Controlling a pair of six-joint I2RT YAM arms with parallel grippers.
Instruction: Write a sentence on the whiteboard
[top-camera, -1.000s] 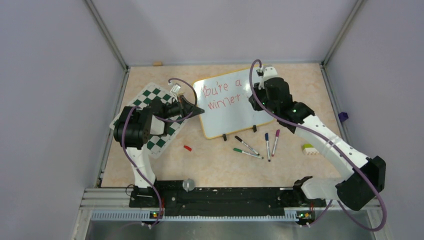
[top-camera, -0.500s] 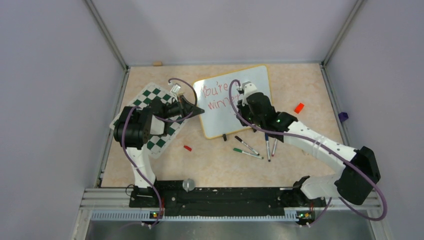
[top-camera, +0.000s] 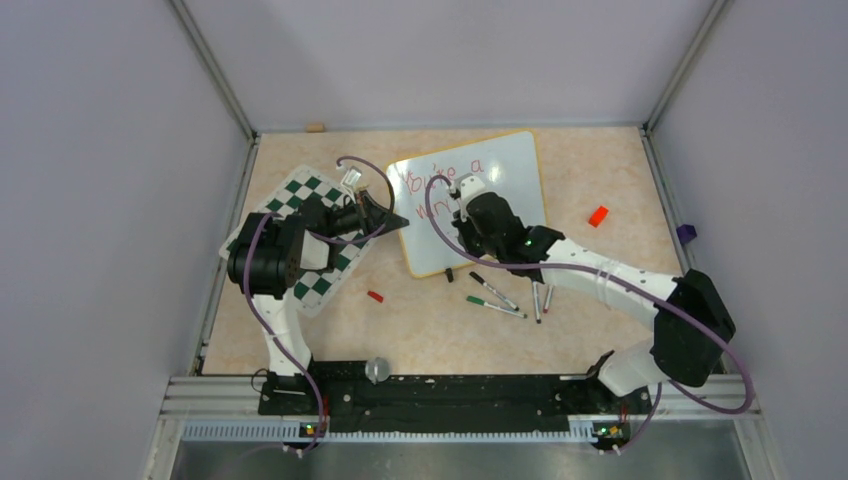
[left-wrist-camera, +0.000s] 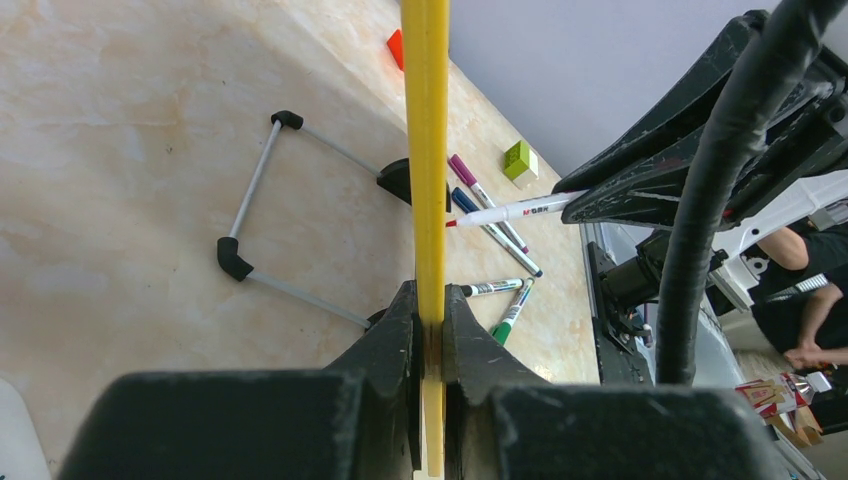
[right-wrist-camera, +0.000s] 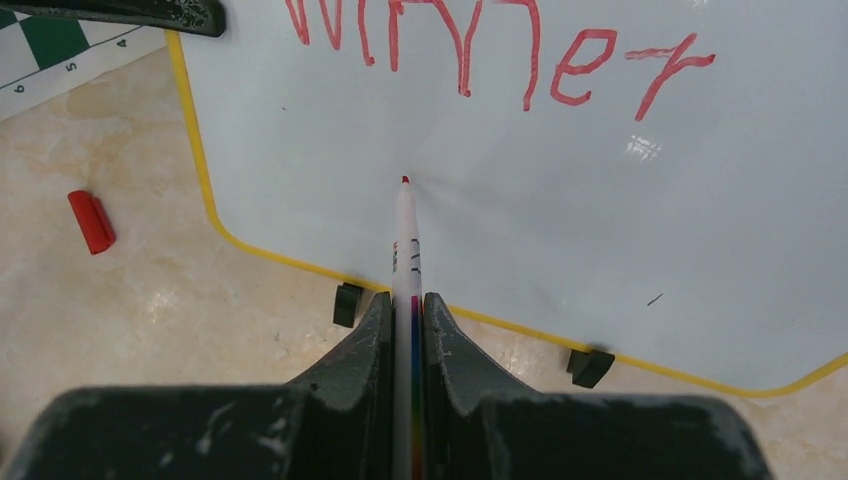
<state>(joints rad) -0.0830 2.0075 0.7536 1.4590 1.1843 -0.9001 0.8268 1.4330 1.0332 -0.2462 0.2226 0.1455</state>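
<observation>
The whiteboard (top-camera: 515, 175) has a yellow frame and lies tilted at the middle of the table. Red writing on it reads "You're a winner" (right-wrist-camera: 500, 50). My left gripper (top-camera: 400, 222) is shut on the board's left edge. In the left wrist view the yellow frame (left-wrist-camera: 425, 150) runs straight up from between the jaws of this gripper (left-wrist-camera: 431, 320). My right gripper (top-camera: 462, 192) hovers over the board's left half, shut on a red-tipped white marker (right-wrist-camera: 407, 250). The marker's tip sits at the bare white surface (right-wrist-camera: 560, 220) just below the word "winner". Whether it touches is unclear.
A green-and-white chess mat (top-camera: 300, 250) lies left of the board, under my left arm. Several capped markers (top-camera: 495, 300) lie in front of the board, near its two black clips (right-wrist-camera: 347, 304). A red cap rests on the table. A green block (left-wrist-camera: 519, 160) sits further right.
My right arm has swung left with the marker, from the board's upper right edge to its left half below the writing. The left gripper has stayed clamped in place.
</observation>
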